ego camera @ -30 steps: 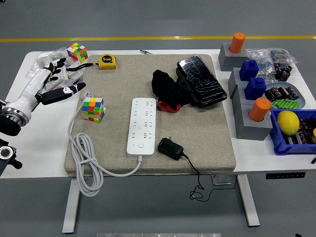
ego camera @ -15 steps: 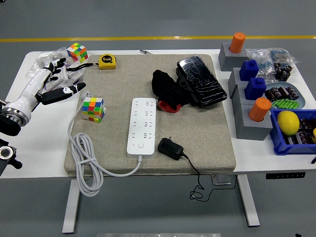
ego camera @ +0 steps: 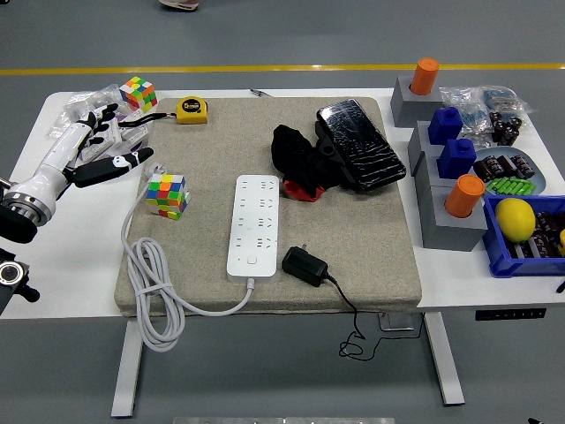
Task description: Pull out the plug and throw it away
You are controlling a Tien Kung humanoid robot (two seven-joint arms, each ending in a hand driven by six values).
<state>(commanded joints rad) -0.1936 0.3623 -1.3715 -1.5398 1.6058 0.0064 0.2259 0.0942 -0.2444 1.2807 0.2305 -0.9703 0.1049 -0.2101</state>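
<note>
White table (ego camera: 53, 265) on a grey floor, a beige mat (ego camera: 371, 256) spread across its middle; on the mat lies a white power strip (ego camera: 254, 224), and just beside its near right corner rests the black plug adapter (ego camera: 304, 265), already out of the sockets, prongs up, its thin cord (ego camera: 353, 331) trailing off the table's front edge; the left hand (ego camera: 93, 141) hovers over the table's left side, well apart from the adapter, fingers spread wide and holding nothing; the right hand does not show; judged from this layout, the pull looks done and the throwing away remains; the risks lie in the long reach across the mat: the arm could brush the Rubik's cube (ego camera: 167, 193) or snag the strip's thick white cable (ego camera: 150, 283); the dangling cord might catch on the table edge and drag the adapter from a loose grasp.
</note>
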